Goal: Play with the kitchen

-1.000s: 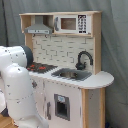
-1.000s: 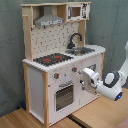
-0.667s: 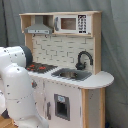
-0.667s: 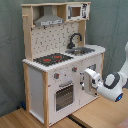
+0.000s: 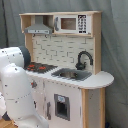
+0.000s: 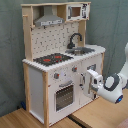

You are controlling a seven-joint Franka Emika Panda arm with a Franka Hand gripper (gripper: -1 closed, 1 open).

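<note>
Since a second ago the gripper (image 6: pixel 90 80) has sunk a little; the kitchen itself has not shifted.

In the first exterior view the nearest thing is the robot's white arm (image 5: pixel 17 90), filling the lower left of the first exterior view and hiding the cabinet's left front. In the second exterior view the arm's wrist (image 6: pixel 112 87) reaches in from the second exterior view's right, and its white hand sits just beside the cabinet's right lower door, below the counter; whether it touches the door or how its fingers are set, I cannot tell.

Behind the hand stands the toy kitchen, on a light wooden floor (image 6: pixel 30 119). Its white front carries a windowed oven door (image 6: pixel 65 95) under a row of knobs (image 6: pixel 65 74). On the counter lie the black stovetop with red rings (image 6: pixel 52 59) and, toward the second exterior view's right, the sink (image 6: pixel 82 50) with a black curved faucet (image 6: pixel 75 39) rising behind it. A pale tiled backsplash (image 5: pixel 60 50) climbs to the top shelf, which holds the grey hood (image 6: pixel 50 20) and the microwave (image 5: pixel 72 23) side by side.

Farthest back hangs a grey-green curtain (image 6: pixel 10 55).
</note>
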